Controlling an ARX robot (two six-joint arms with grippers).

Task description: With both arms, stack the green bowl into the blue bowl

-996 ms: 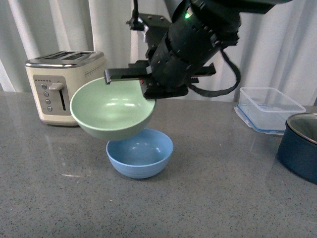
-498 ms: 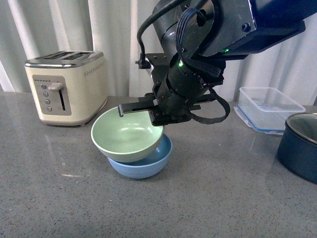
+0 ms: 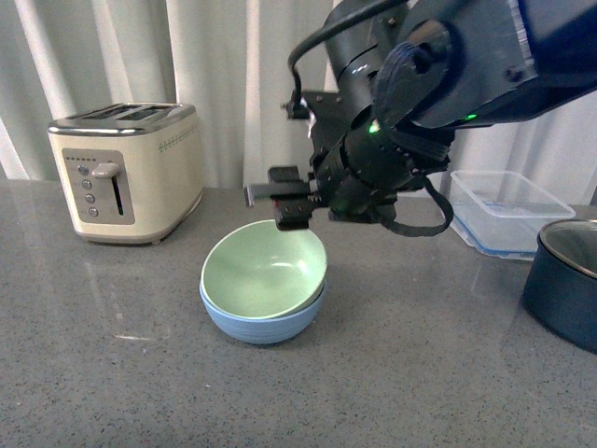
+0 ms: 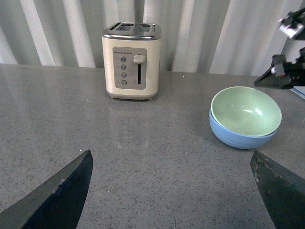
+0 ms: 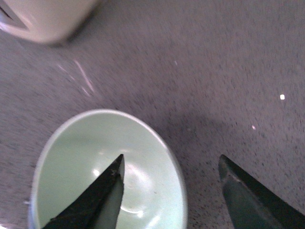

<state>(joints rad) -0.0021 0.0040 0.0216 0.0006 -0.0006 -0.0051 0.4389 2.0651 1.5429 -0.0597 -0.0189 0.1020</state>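
The right arm (image 3: 410, 131) is reaching in from two o'clock, jaws hanging spread and empty; the left jaws are gaping wide.

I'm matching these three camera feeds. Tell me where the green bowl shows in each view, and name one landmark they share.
Front view: green bowl at centre, nested in the blue bowl.
Left wrist view: green bowl in the blue bowl, beside the toaster.
Right wrist view: green bowl close up, partly under one finger of the right gripper.
Shared landmark: the cream toaster, only a blurred corner in the right wrist view.
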